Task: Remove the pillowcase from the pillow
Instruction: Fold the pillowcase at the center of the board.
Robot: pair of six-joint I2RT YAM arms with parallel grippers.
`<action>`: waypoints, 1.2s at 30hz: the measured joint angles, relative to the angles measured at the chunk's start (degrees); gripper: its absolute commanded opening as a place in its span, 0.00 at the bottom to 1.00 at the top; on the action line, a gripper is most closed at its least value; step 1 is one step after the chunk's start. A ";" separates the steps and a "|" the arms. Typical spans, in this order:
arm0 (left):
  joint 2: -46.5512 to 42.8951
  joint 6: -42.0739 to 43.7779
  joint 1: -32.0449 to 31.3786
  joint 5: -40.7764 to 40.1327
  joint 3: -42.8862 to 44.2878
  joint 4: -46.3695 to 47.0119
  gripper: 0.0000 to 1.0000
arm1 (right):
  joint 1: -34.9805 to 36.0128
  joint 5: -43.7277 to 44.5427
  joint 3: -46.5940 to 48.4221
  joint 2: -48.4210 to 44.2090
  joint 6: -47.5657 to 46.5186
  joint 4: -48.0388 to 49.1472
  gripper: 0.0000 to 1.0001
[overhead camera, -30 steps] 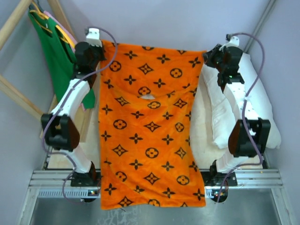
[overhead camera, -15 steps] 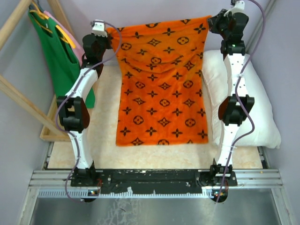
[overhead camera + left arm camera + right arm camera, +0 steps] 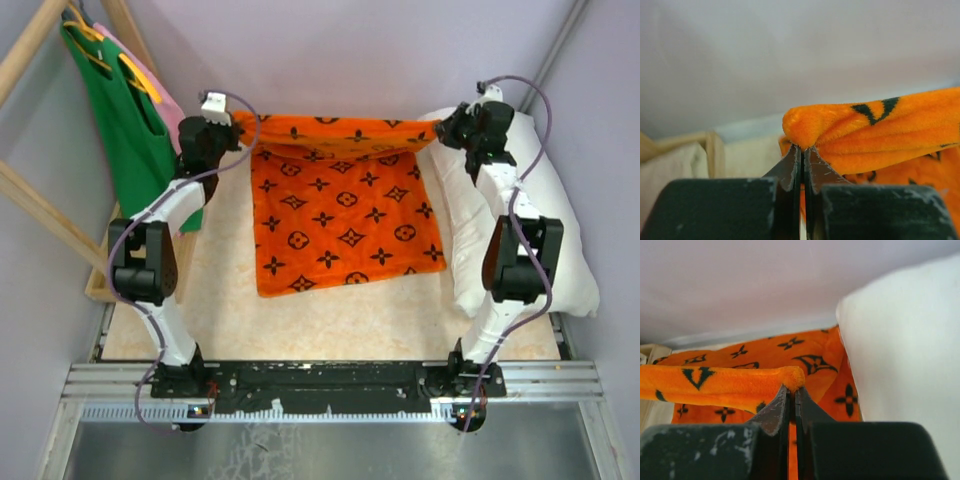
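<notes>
Bench point(image 3: 330, 320): pale top, carries the cloth and the cushion
Pillow point(image 3: 570, 250): bare white, along the right edge of the bench, close to the pillowcase's right side
Pillowcase point(image 3: 340, 215): off the pillow, lower part flat mid-bench, far edge lifted and strung between both tools
Green top point(image 3: 120, 110): hangs at far left
Left tool point(image 3: 801, 150): clamped on the pillowcase's far left corner
Right tool point(image 3: 791, 390): clamped on its far right corner

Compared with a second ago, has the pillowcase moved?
Yes. The pillowcase has drawn back toward the far wall: its near edge covered the base rail a second ago and now lies well short of it.
</notes>
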 measured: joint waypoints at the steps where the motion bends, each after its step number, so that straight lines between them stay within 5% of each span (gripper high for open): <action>1: -1.81 -0.72 0.00 0.26 -3.91 0.28 0.00 | -0.24 -0.15 -3.45 -1.90 0.07 0.20 0.00; 14: -29.99 -14.29 -7.10 -3.74 -38.58 3.17 0.00 | -2.36 0.87 -32.39 -29.83 7.08 6.51 0.00; 20: -30.82 -17.33 -15.21 -11.52 -43.93 -8.94 0.00 | -2.58 -0.09 -47.69 -29.83 12.13 4.61 0.00; 25: -34.93 -21.03 -15.06 -16.24 -48.98 -16.79 0.00 | -2.56 -1.31 -55.45 -29.97 13.00 1.79 0.00; 36: -45.11 -25.59 -14.97 -17.84 -50.75 -23.69 0.00 | -3.28 4.39 -52.76 -36.61 12.07 -6.88 0.00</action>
